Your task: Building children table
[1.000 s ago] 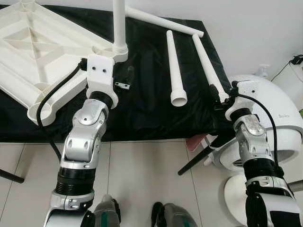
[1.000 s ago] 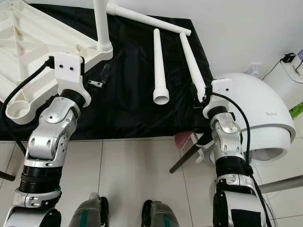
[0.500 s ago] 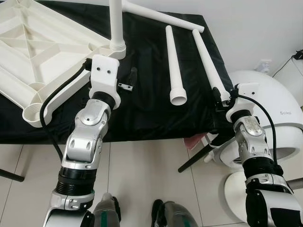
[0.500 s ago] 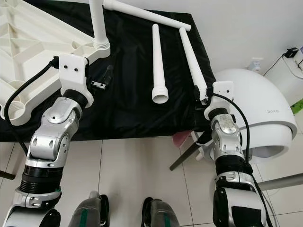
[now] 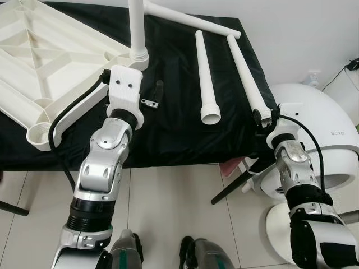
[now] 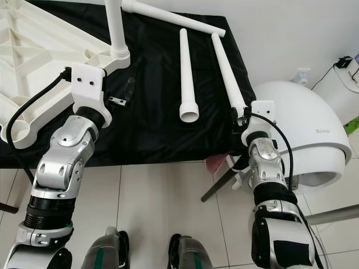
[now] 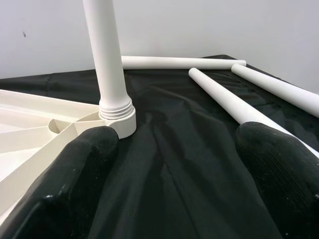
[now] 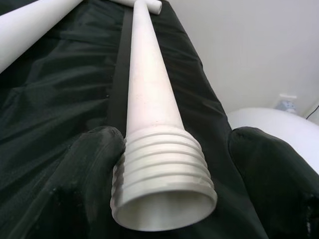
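A white tabletop (image 5: pixel 50 61) lies upside down on the black cloth at the left. One white leg (image 5: pixel 136 28) stands upright in its right-hand corner socket. Three loose legs lie on the cloth: one across the back (image 5: pixel 190 19), one in the middle (image 5: pixel 205 73), one at the right (image 5: pixel 244 70). My right gripper (image 8: pixel 169 164) is open around the threaded end of the right leg (image 8: pixel 149 109); one finger (image 8: pixel 94 164) is against the thread and the other stands apart. My left gripper (image 7: pixel 184 174) is open over bare cloth beside the upright leg's socket (image 7: pixel 117 117).
A white domed appliance (image 5: pixel 331 145) stands on the floor just right of my right arm. The cloth's front edge (image 5: pixel 179 159) runs across above the tiled floor. A black table strut (image 5: pixel 230 190) slants below the right corner. A wall socket and cables sit at the far right.
The camera has shifted a little. My right wrist has edged closer in behind the right leg's threaded end. The left arm stays by the socket.
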Robot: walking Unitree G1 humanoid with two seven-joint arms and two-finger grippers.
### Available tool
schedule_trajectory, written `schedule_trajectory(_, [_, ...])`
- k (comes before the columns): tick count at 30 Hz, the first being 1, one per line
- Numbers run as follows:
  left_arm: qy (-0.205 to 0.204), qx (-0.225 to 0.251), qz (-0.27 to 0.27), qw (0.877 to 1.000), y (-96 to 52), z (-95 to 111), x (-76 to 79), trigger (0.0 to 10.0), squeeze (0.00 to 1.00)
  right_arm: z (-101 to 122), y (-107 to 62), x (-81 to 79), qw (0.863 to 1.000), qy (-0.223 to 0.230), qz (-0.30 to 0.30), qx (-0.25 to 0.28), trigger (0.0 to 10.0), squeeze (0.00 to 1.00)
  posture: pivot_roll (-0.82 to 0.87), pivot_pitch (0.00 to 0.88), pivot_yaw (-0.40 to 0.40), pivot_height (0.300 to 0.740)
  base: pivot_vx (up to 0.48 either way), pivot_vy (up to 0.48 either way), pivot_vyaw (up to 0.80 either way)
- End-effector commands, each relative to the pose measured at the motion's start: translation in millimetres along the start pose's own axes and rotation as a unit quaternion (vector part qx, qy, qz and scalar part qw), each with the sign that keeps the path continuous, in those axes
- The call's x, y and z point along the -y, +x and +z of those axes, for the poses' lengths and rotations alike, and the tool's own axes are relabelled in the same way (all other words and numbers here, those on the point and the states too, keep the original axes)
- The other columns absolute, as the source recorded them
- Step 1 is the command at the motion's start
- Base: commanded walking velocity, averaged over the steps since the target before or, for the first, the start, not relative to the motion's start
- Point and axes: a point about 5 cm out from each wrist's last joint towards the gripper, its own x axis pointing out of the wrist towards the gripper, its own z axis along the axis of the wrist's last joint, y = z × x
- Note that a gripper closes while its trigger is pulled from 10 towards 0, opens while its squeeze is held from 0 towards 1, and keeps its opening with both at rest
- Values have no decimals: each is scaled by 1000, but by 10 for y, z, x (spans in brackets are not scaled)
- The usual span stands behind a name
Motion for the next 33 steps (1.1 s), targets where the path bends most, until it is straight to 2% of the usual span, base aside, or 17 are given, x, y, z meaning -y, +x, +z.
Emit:
schedule_trajectory(1, [3,-2,2,1000,15,-17,30,10000,0,-73,-15,26,1000,13,-11,-12,10000,0,47,138,-90,740,0,0,0])
schedule_trajectory(17, [4,-4,6,1000,-4,-10,29,10000,0,-81,117,-103,998,49,2,-37,10000,0,65,138,-96,740,0,0,0])
schedule_trajectory(33, [8,-5,4,1000,-5,2,32,10000,0,-248,68,-110,994,83,-18,-72,10000,0,70,140,-89,740,0,0,0])
